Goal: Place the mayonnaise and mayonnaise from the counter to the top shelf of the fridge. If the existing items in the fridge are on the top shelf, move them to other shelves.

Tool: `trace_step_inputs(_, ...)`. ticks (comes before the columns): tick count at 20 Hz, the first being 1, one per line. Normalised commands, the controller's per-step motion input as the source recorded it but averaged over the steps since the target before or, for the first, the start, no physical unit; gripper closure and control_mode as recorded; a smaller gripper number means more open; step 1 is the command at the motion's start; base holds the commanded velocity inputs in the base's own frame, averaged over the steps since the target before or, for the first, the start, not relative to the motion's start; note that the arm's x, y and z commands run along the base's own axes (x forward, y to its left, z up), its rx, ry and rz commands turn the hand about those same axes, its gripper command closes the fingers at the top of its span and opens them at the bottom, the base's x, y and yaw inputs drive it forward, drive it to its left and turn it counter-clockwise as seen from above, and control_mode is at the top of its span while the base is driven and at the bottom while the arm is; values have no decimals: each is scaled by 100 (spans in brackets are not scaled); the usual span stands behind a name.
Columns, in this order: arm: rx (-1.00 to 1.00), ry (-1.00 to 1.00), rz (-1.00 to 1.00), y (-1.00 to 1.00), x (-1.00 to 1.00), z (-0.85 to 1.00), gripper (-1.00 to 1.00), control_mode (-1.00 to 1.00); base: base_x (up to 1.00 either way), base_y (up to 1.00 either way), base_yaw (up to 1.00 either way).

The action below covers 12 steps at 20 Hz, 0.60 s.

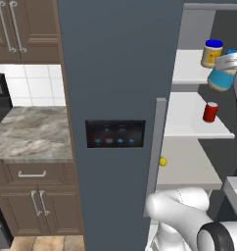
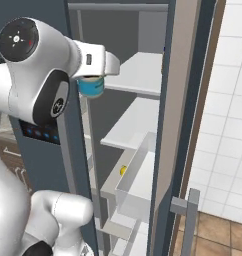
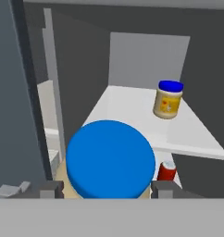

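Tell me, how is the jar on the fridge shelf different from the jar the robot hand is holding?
The cream-yellow jar stands upright on the top shelf; the pale blue jar hangs tilted in the air, held in the gripper at the shelf's front edge. The cream-yellow jar has a yellow label; the pale blue jar looks whitish-blue. Both have blue lids.

A kitchen: open fridge [image 1: 120, 73]; stone counter [image 1: 30, 132]; wooden cabinets [image 1: 27, 29].

Inside the fridge [image 1: 115, 59], one mayonnaise jar [image 1: 212, 53] stands on the top shelf [image 1: 189, 68]. The second jar [image 1: 221, 78] hangs before that shelf's front edge. The can [image 1: 210, 112] sits one shelf [image 1: 184, 117] lower, the ball [image 1: 162, 161] lower still.
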Motion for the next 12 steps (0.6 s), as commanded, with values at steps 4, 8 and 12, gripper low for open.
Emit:
trace_step_inputs(4, 0, 0, 0, -45, 36, 0, 100, -100, 0, 0, 0)
trace_step_inputs(8, 0, 0, 0, -38, 28, 0, 100, -100, 0, 0, 0)
trace_step_inputs(12, 0, 0, 0, -3, 53, 1, 100, -100, 0, 0, 0)
